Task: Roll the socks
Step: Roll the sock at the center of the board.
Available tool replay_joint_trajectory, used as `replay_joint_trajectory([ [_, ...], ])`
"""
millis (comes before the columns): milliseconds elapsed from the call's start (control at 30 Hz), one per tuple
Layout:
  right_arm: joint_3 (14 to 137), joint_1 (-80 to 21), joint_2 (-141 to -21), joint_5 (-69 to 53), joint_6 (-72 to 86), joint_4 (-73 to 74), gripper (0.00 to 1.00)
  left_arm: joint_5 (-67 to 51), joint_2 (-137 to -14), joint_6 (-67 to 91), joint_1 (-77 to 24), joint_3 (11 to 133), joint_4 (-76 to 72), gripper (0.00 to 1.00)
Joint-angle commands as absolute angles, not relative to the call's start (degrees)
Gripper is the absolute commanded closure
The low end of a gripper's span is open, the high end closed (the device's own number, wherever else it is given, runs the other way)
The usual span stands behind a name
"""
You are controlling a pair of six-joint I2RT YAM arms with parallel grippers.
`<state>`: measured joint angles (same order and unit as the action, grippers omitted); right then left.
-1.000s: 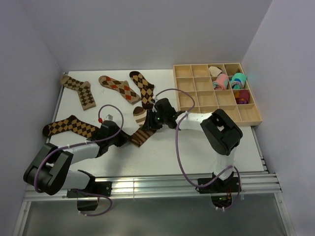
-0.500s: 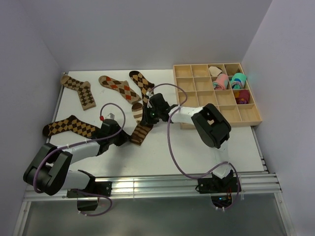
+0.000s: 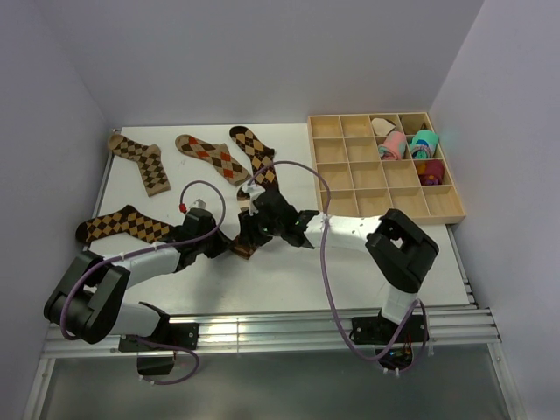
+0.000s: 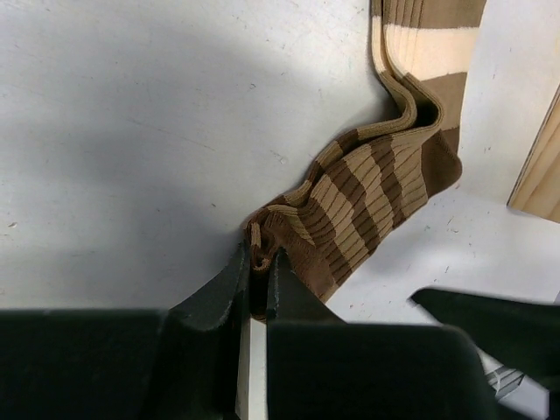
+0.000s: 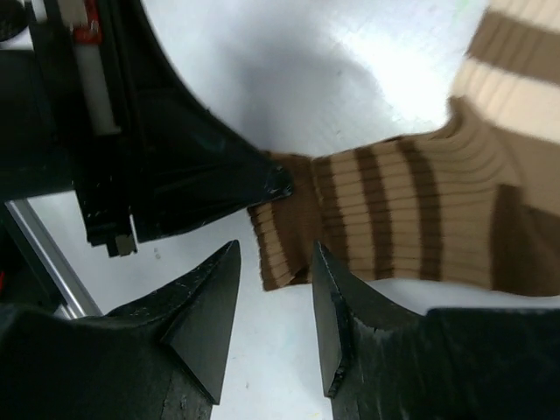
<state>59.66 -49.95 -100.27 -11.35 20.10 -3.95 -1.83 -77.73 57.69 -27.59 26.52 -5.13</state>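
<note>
The brown-and-cream striped sock (image 4: 367, 188) lies flat mid-table with a fold near its heel. My left gripper (image 4: 260, 255) is shut on the edge of its cuff, pinching the ribbed hem against the table. My right gripper (image 5: 276, 249) hovers open just beside it, the cuff's corner (image 5: 284, 262) lying between its fingertips, untouched. In the top view the right gripper (image 3: 248, 232) covers most of this sock and meets the left gripper (image 3: 229, 243). Several argyle socks lie flat: one at the left (image 3: 122, 226), three along the back (image 3: 140, 160) (image 3: 213, 157) (image 3: 254, 156).
A wooden divided tray (image 3: 442, 213) stands at the back right, with pink (image 3: 394, 144) and teal (image 3: 423, 140) rolled bundles in its far cells. Its corner (image 4: 538, 166) shows in the left wrist view. Walls close off the back and both sides.
My right gripper has swung from the sock's middle left and nearer, down to the cuff beside the left gripper, and its jaws stand wider. The left gripper has kept its pinch.
</note>
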Motion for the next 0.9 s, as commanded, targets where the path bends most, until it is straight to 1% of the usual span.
replay_joint_trajectory([
  [0, 58.27, -51.93, -100.63, -9.49, 21.27, -7.55, 0.54, 1.48, -78.49, 56.25, -27.95, 27.60, -1.32, 1.00],
  [267, 59.59, -54.67, -104.24, -6.42, 22.67, -6.15, 0.54, 2.37, -77.52, 56.95, -28.12, 27.42, -0.88, 1.00],
  [367, 58.72, -54.93, -105.11, -5.27, 24.25, -6.06, 0.55, 2.29, -77.69, 57.04, -28.12, 27.51, -0.88, 1.00],
  [433, 58.10, -54.93, -105.38, -5.01, 25.31, -5.80, 0.59, 2.29, -77.78, 57.13, -28.12, 27.68, -0.79, 1.00],
  [467, 57.05, -54.93, -105.21, -5.27, 25.75, -6.06, 0.63, 2.46, -77.87, 57.30, -28.12, 27.77, -0.70, 1.00],
  [500, 56.52, -54.93, -105.03, -5.36, 26.62, -6.59, 0.73, 2.55, -77.78, 57.39, -28.12, 27.86, -0.62, 1.00],
  [533, 55.90, -54.93, -104.77, -5.54, 27.33, -7.03, 0.79, 2.81, -77.78, 57.48, -28.12, 27.95, -0.44, 1.00],
  [567, 54.94, -54.76, -104.68, -6.15, 27.86, -7.29, 0.90, 3.16, -77.78, 57.83, -28.12, 27.86, -0.18, 1.00],
  [600, 54.50, -54.67, -104.59, -6.50, 28.99, -7.99, 0.95, 3.34, -77.70, 58.09, -28.12, 28.04, -0.18, 1.00],
  [633, 53.97, -54.58, -104.68, -7.29, 29.61, -8.61, 0.99, 3.43, -77.52, 58.70, -28.04, 27.95, -0.18, 0.98],
  [700, 52.82, -53.53, -105.38, -10.61, 32.24, -10.27, 1.00, 3.60, -76.82, 59.24, -28.12, 27.60, -0.44, 0.94],
  [733, 52.47, -53.09, -105.73, -11.85, 33.13, -10.98, 1.00, 3.86, -76.47, 59.59, -28.12, 27.42, -0.44, 0.89],
  [767, 51.60, -52.56, -106.43, -13.08, 34.18, -11.77, 1.00, 4.13, -75.68, 60.63, -28.12, 27.25, -0.44, 0.86],
  [800, 51.07, -51.43, -106.70, -15.53, 36.19, -13.34, 1.00, 4.83, -75.15, 61.25, -28.12, 26.72, -0.44, 0.76],
  [867, 49.32, -50.02, -107.40, -17.74, 37.96, -15.02, 1.00, 5.36, -73.49, 63.10, -28.12, 26.11, -0.61, 0.68],
])
